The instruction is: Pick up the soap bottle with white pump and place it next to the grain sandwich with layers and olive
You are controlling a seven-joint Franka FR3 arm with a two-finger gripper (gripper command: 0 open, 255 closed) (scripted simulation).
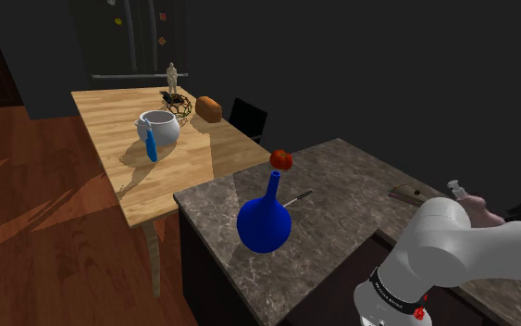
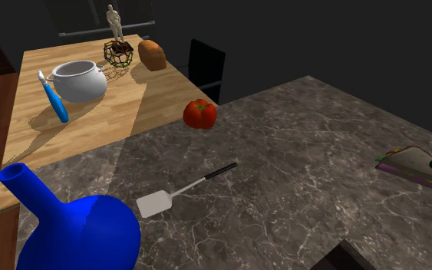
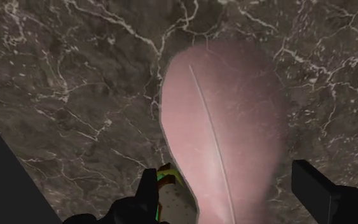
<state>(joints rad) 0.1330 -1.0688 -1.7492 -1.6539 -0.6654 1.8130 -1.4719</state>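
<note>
From the shoulder view, the soap bottle [image 1: 476, 209], pinkish with a white pump at one end, lies on its side on the dark marbled desk [image 1: 351, 222]. It is just past my white forearm, near the sandwich [image 1: 406, 194] but apart from it. A blue vase [image 1: 265, 222], a tomato [image 1: 281, 159] and a spatula [image 1: 297, 197] sit further along the desk, well apart from the bottle.

In the second exterior view, the sandwich lies flat near the picture's right edge, layered, with a dark olive on top. The bare stone around it looks to me like room enough to set something down.

In the wrist view, my end effector [image 3: 225, 175] is spread, and its black fingers [image 3: 149, 191] stand either side of the bottle's smooth pink body. The body lies between them, and I see a gap at each finger, so I am not pinching it. By one finger is a green-edged, speckled scrap that I cannot name for sure.

I judge the bottle light and fairly stiff, but its rounded, glossy skin looks slippery. It could roll, lying on its side, so I would close on the broad belly, not the pump or neck
</note>
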